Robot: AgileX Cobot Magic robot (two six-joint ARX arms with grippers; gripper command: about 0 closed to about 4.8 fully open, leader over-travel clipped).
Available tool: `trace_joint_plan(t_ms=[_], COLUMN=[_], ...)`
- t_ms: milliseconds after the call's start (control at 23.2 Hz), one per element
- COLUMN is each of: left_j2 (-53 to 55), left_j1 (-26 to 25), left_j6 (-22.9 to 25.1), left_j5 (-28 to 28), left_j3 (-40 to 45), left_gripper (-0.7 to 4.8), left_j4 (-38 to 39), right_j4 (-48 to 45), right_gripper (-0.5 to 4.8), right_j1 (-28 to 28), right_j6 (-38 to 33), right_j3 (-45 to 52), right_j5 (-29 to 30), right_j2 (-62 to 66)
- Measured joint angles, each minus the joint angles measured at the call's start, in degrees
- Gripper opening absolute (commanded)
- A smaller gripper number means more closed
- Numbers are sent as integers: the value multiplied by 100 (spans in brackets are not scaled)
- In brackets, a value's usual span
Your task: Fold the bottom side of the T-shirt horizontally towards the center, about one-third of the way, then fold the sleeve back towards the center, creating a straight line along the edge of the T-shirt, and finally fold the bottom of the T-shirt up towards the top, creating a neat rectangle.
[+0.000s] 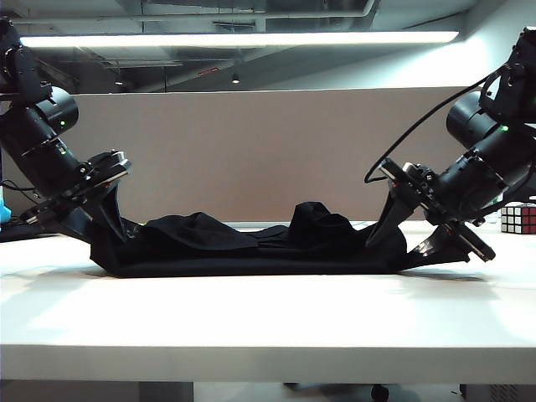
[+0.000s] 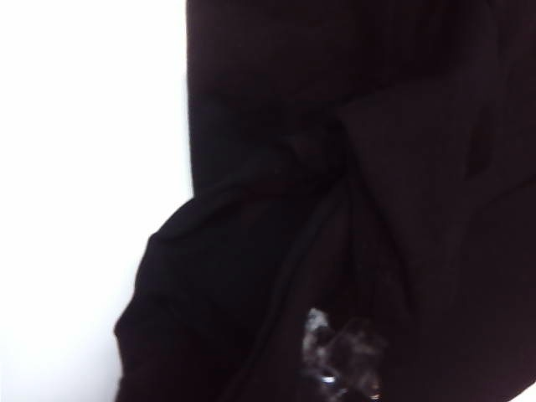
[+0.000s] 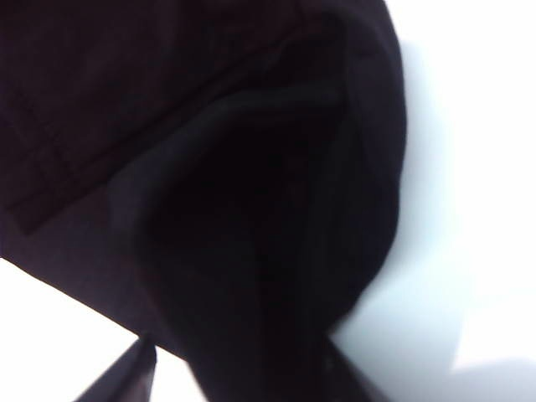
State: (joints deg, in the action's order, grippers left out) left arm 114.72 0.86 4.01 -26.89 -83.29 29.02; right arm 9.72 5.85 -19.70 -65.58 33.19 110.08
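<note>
The black T-shirt lies in a long, rumpled strip across the white table. My left gripper reaches down onto its left end; in the left wrist view only dark cloth and a small glint show, so the jaws cannot be read. My right gripper is at the shirt's right end. In the right wrist view its fingers straddle a raised fold of the shirt, with a strip of bare table between one finger and the cloth. A stitched hem shows, but I cannot tell which edge it is.
A Rubik's cube stands on the table at the far right, just behind the right arm. A small blue object sits at the far left edge. A beige partition runs along the back of the table.
</note>
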Motion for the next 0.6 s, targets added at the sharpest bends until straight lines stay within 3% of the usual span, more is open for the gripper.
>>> trace_joint_plan(t_ms=[43,129,215,302,603], left_j2=[0,0,0,-2,-96], left_j1=[2,4,0,-7,-70], left_j6=[2,0,17,136,354], left_j5=[-2,-2,-2,-59,-245], left_j3=[0,0,0,0,24], left_gripper=[79,66,-9,-6,-5], left_j4=[0,4,20,63,916], right_j4=[4,37,42,46,514], right_gripper=[89,24,16,-7,-6], right_j1=[0,0,-2,2,4], right_j6=[-9,-24,-20,-26,212], right_j3=[0,22,42,39,57], right_j5=[-33,-87,-107,-118,-39], right_j2=[2,42,66,63,-210])
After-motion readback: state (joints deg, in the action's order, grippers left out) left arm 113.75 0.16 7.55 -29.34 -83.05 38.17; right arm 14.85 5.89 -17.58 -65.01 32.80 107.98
